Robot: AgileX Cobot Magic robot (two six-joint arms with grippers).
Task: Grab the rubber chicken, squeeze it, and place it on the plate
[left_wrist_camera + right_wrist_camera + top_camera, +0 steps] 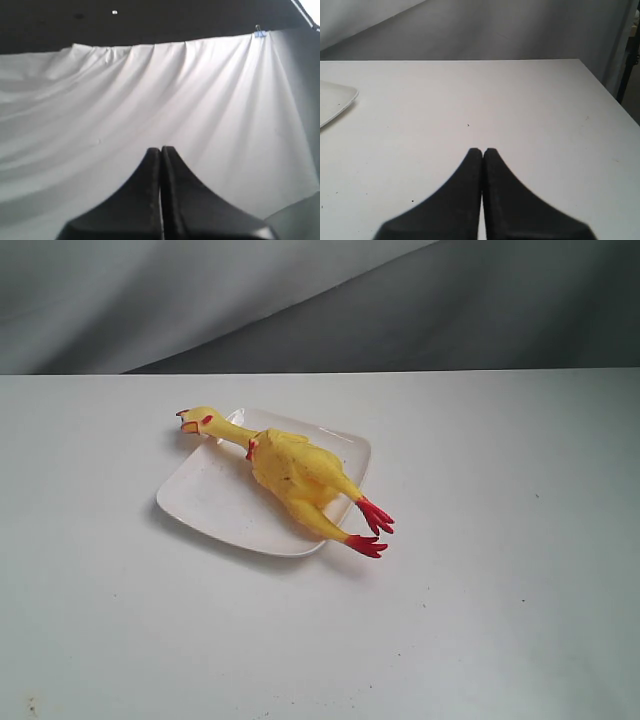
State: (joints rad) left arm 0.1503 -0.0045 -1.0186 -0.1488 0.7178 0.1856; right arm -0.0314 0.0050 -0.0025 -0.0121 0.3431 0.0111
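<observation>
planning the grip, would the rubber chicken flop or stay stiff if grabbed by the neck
Probably floppy: the rubber chicken has a thin neck and long body, so the ends would likely sag. Its head and feet overhang the plate, so a push might slide it off.

The left gripper fills the lower middle of the frame, its two black fingers pressed together with nothing between them. Behind it hangs a white cloth in folds, held by a blue clip at upper right beneath a dark band.
</observation>
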